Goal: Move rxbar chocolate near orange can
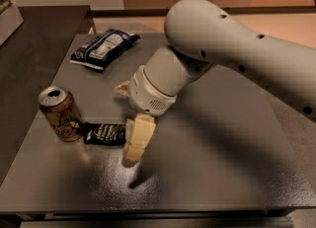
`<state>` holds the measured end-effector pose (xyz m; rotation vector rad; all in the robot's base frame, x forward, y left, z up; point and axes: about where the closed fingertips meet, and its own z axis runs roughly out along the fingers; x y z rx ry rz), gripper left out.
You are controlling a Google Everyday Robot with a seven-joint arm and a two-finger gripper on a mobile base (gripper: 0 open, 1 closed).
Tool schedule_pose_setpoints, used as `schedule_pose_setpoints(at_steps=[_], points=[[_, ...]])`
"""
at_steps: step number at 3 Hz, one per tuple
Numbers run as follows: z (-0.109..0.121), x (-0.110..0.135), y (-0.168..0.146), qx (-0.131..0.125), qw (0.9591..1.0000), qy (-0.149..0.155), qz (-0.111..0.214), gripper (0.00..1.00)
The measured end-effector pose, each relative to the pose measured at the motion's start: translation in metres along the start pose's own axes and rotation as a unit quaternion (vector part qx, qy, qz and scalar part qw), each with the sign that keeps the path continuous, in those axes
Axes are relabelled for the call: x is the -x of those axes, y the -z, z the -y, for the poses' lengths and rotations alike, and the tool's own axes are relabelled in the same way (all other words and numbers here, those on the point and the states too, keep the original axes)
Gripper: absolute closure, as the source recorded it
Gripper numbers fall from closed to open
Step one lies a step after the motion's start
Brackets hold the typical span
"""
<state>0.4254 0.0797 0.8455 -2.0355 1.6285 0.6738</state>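
1. One claw [124, 125] hung low over the tabletop [222, 172], fingers spread apart, gripping nothing.
2. The rxbar chocolate [103, 133] lay flat just beside the upright orange can [60, 113], its other end at one finger.
3. A snack bag [103, 48] lay well apart.

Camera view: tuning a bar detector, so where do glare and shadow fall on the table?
Camera view: dim light; a pale sheen lies on the table in front of the rxbar chocolate and orange can; the arm casts a broad shadow right of the gripper, beside the bar.
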Motion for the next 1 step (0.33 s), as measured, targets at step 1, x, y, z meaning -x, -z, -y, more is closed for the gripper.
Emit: schedule_pose_setpoints(at_steps=[1], points=[[0.0000, 0.0001, 0.0000, 0.000, 1.0000, 0.000, 0.000, 0.00]])
